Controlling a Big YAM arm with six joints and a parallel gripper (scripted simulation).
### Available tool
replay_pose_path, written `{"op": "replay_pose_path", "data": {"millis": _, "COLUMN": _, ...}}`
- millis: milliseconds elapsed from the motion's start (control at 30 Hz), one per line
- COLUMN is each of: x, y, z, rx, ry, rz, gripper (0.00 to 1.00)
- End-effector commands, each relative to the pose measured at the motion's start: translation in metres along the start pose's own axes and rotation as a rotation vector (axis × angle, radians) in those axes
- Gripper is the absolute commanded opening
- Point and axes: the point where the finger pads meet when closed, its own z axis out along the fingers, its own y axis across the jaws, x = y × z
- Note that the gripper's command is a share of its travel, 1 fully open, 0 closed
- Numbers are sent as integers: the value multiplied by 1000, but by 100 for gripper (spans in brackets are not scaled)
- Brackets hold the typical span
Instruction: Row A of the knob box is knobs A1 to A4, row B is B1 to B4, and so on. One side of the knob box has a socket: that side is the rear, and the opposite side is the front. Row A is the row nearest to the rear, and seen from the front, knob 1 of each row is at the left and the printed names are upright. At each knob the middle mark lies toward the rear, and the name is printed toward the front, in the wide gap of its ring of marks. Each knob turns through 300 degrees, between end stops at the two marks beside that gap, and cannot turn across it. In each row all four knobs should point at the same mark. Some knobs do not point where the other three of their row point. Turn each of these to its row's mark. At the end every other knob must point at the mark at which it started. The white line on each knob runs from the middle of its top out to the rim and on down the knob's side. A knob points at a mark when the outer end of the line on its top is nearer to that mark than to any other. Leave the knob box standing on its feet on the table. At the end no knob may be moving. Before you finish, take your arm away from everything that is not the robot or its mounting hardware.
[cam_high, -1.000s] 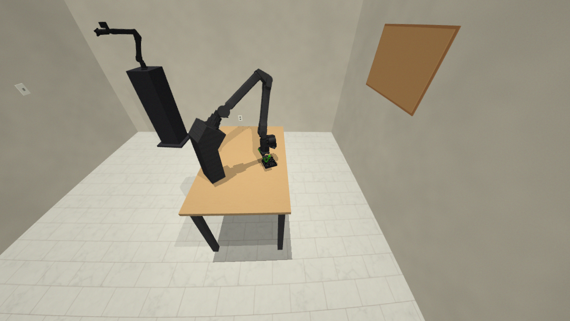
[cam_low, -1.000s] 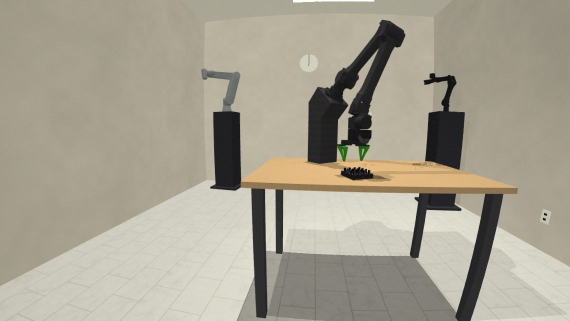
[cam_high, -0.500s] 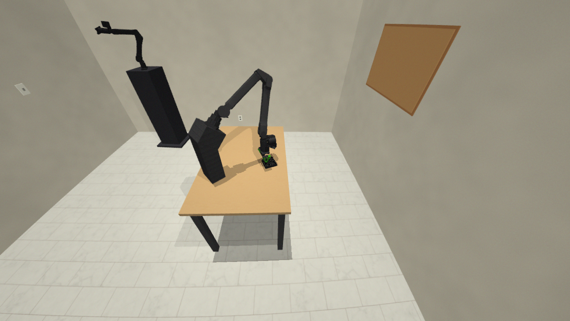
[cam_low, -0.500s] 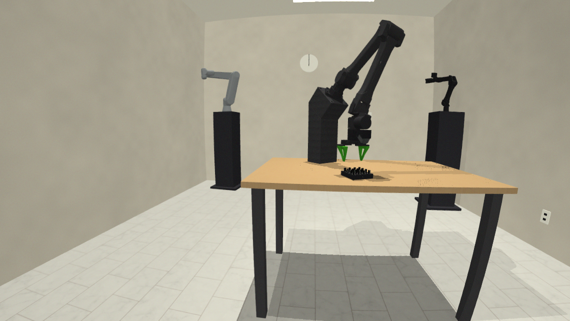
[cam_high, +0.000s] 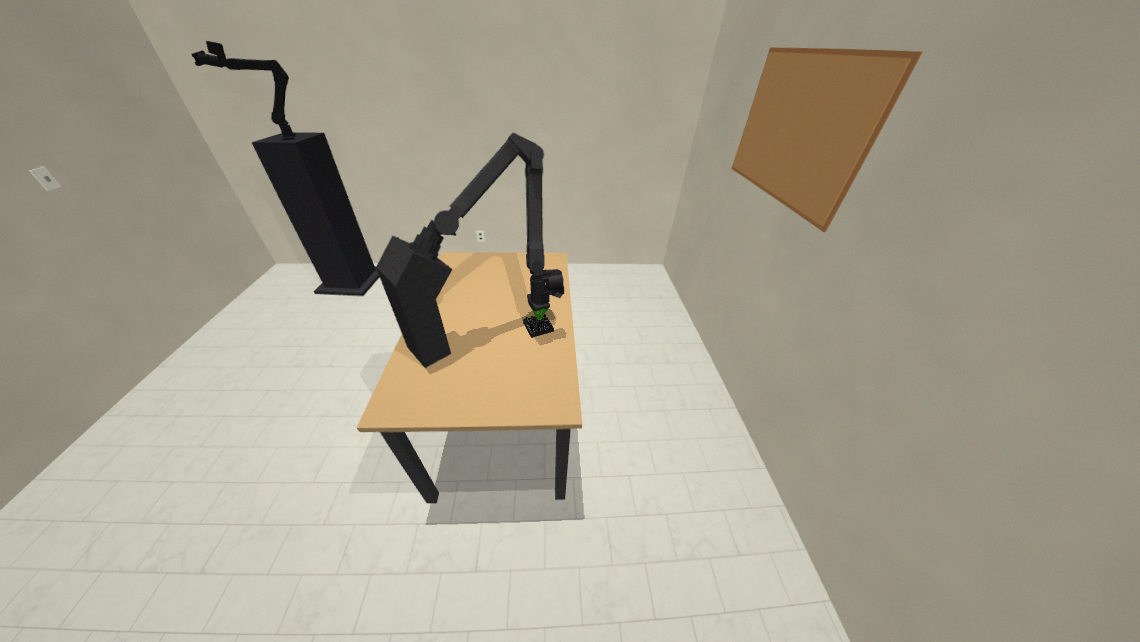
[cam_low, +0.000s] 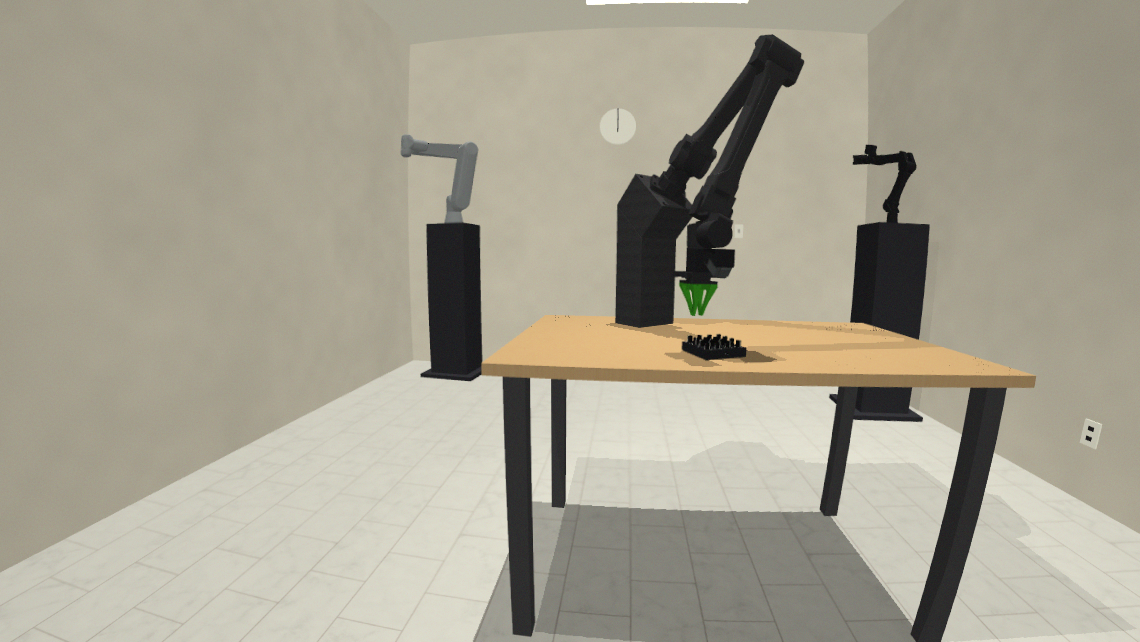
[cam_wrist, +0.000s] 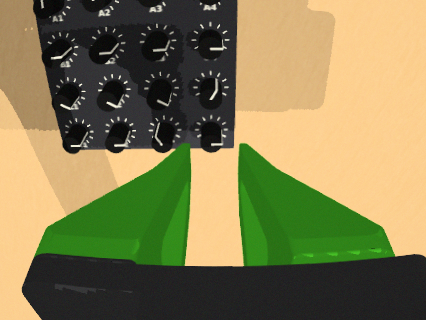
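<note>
The black knob box (cam_high: 539, 329) (cam_low: 712, 353) (cam_wrist: 90, 73) stands on the table, names upright in the wrist view. In row D, D1 (cam_wrist: 72, 145), D2 (cam_wrist: 116, 144) and D4 (cam_wrist: 210, 143) point right; D3 (cam_wrist: 163, 143) points to the upper left. In row C, C1, C2 and C3 point right and slightly down; C4 (cam_wrist: 210, 98) points to the upper right. The row B knobs all point right. Row A is mostly cut off. My gripper (cam_high: 540, 315) (cam_low: 698, 314) (cam_wrist: 214, 157) is open with a narrow gap, empty, above the box; D4 shows below the gap.
The wooden table (cam_high: 494, 390) (cam_low: 574, 350) carries the arm's black pedestal (cam_high: 416, 307) (cam_low: 644, 271). The gripper's and arm's shadows fall over part of the panel. Other arms stand on pedestals away from the table.
</note>
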Motion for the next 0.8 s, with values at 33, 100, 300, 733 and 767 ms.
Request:
{"op": "replay_pose_path", "data": {"millis": 33, "x": 6, "y": 4, "z": 5, "rx": -9, "ry": 15, "rz": -18, "gripper": 18}}
{"op": "replay_pose_path", "data": {"millis": 100, "x": 5, "y": -1, "z": 3, "rx": -2, "ry": 11, "rz": -11, "gripper": 18}}
{"op": "replay_pose_path", "data": {"millis": 300, "x": 5, "y": -1, "z": 3, "rx": -2, "ry": 11, "rz": -9, "gripper": 18}}
{"op": "replay_pose_path", "data": {"millis": 733, "x": 5, "y": -1, "z": 3, "rx": -2, "ry": 11, "rz": -9, "gripper": 18}}
{"op": "replay_pose_path", "data": {"millis": 767, "x": 5, "y": -1, "z": 3, "rx": -2, "ry": 11, "rz": -9, "gripper": 18}}
